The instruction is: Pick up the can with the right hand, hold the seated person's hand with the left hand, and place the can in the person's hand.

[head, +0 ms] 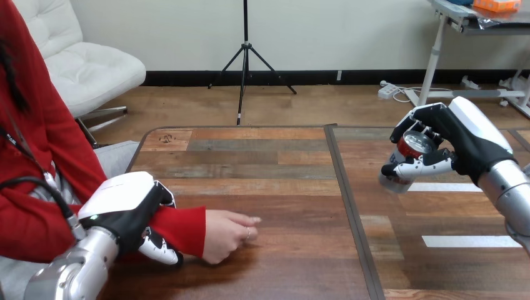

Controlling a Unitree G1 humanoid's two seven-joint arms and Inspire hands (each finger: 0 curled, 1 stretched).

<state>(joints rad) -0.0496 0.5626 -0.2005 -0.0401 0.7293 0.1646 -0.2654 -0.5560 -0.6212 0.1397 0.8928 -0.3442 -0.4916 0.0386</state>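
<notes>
A silver can (407, 157) with a red top stands tilted at the table's right, just above the wood. My right hand (460, 142) is shut on the can, fingers over its top rim and thumb along its near side. At the left, the person's hand (226, 233) rests loosely curled on the table, its red-sleeved forearm reaching in from the left edge. My left hand (129, 211) lies over that forearm just behind the wrist, fingers and thumb curled round the red sleeve.
The wooden table (262, 181) has a dark seam (347, 206) running front to back between the two hands. White tape strips (465, 240) lie on the right part, under and in front of my right arm.
</notes>
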